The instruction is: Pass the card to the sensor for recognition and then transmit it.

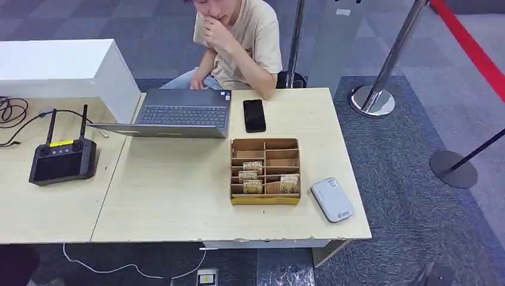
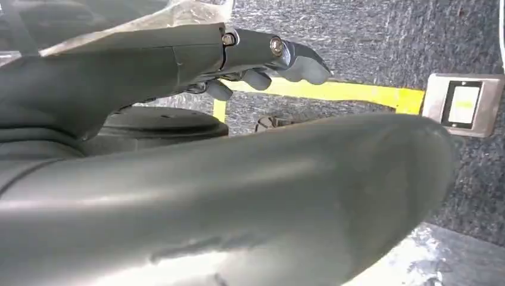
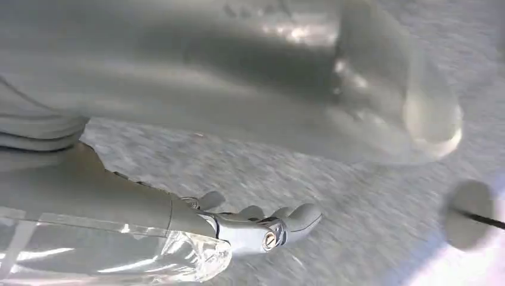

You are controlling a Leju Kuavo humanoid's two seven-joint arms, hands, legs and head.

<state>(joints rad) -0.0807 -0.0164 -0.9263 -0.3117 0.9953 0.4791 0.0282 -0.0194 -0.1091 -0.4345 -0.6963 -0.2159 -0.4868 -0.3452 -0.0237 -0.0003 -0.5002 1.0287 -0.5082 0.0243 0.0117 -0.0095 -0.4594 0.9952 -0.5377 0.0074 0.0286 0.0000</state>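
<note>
Both hands (image 2: 262,59) (image 3: 262,229) empty; cards (image 1: 252,177) partly fill box (image 1: 265,199).

We see two tables (image 1: 178,196) side by side. On the right one a compartmented box (image 1: 265,171) stands near the front edge — cards (image 1: 252,177) upright in its nearer compartments. Just right of the box lies the sensor (image 1: 332,199). Behind the box lies a phone (image 1: 254,115), with a laptop (image 1: 178,113) to its left, and a person (image 1: 238,44) sits behind the table. On the left table rests a controller (image 1: 62,159) — cables (image 1: 12,116) behind it.
</note>
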